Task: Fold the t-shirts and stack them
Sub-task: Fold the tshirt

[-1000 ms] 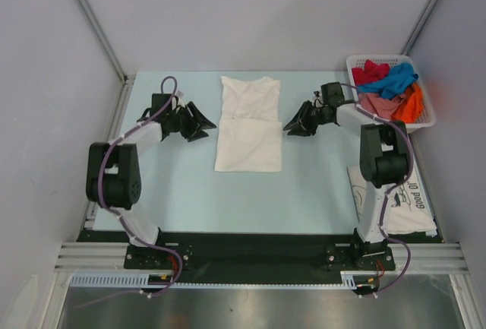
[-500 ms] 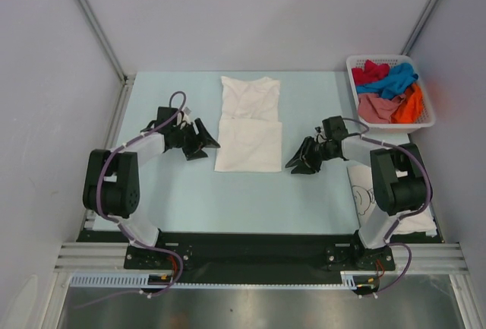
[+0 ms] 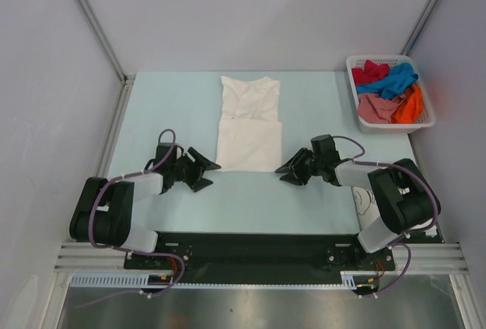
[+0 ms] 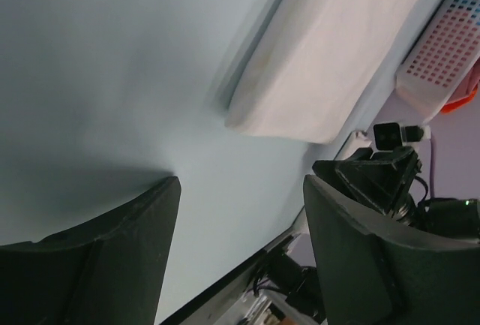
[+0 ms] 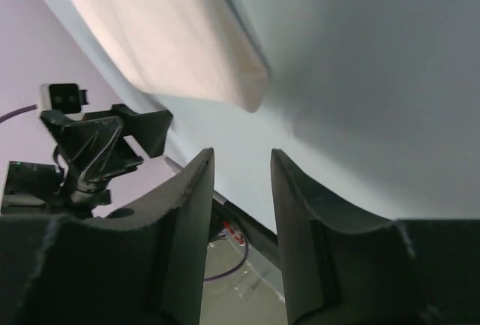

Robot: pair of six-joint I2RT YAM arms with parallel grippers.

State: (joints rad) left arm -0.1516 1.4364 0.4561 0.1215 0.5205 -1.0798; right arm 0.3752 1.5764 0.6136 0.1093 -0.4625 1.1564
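**White t-shirt** (image 3: pixel 248 124): lies mid-desk (image 3: pixel 167 109), sleeves tucked in and narrowed to a strip; one crosswise fold made, further folding judged outstanding.
**Printed shirt** (image 3: pixel 365 201): lies at the near right, mostly hidden by the arm.
**Coloured shirts** (image 3: pixel 387 86): heaped in the basket (image 3: pixel 395 123), unfolded.
**Left pincer** (image 3: pixel 206 175): jaws wide apart, empty, just beside the near-left corner of the white t-shirt.
**Right pincer** (image 3: pixel 285 175): parted, empty, just beside the near-right corner.

Plain white t-shirt (image 3: pixel 249 124) lies folded narrow; coloured t-shirts (image 3: pixel 389 90) lie crumpled.
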